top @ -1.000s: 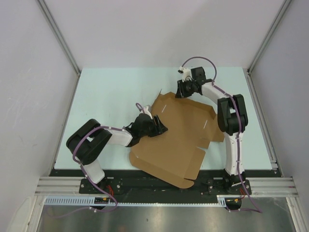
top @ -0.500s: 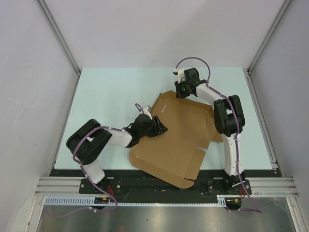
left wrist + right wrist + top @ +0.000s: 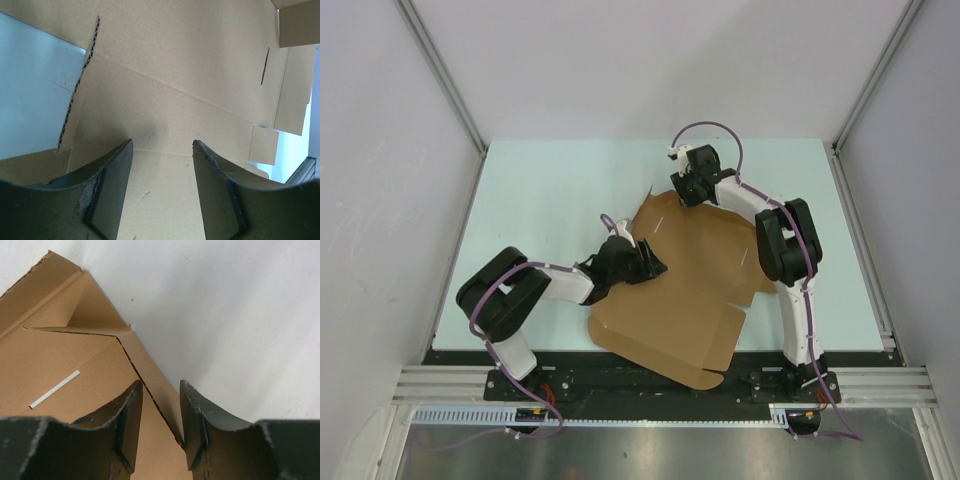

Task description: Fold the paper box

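Pale table [image 3: 540, 190], paper box [image 3: 690, 290] lying flat; right gripper [image 3: 161, 390] straddles its far edge, jaws half open, not clamped. Left gripper [image 3: 162, 144] hovers open and empty over the sheet's left side.

Pale mint-green flat tabletop [image 3: 550, 190] — the work surface, matte and faintly specked in the wrist views. Plain grey-white enclosure walls [image 3: 650, 60] stand on three sides, met by slanting silver aluminium corner posts [image 3: 444, 80]. Near edge, in order: black base strip [image 3: 570, 368], silver extruded rail [image 3: 445, 382], white slotted cable duct [image 3: 650, 417] — then a brushed steel sheet [image 3: 650, 455].

Bright even light, soft shadows, mild glare
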`<state>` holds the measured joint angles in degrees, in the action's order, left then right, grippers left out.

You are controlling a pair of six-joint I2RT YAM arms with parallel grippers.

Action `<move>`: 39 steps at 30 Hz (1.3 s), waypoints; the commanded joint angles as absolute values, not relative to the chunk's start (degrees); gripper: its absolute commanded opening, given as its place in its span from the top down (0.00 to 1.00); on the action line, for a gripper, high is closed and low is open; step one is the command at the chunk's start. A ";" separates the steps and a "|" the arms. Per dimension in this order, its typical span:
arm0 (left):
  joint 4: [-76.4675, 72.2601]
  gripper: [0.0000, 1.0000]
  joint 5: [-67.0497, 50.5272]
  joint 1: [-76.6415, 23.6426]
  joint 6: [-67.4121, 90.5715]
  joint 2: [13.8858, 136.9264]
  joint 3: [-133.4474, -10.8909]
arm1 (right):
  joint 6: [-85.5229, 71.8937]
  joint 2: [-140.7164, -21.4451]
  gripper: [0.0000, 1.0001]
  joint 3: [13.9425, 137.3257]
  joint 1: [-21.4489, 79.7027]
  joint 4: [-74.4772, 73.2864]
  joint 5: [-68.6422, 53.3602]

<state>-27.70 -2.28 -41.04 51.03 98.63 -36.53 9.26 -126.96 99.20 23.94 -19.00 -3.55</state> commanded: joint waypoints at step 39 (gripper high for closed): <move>21.44 0.31 12.22 -35.61 44.03 56.61 -42.80 | 36.37 -100.28 1.00 78.67 44.19 -0.62 46.48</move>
<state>16.10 9.02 -40.42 45.28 58.43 -40.34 26.35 -103.24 81.56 39.70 -6.20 39.55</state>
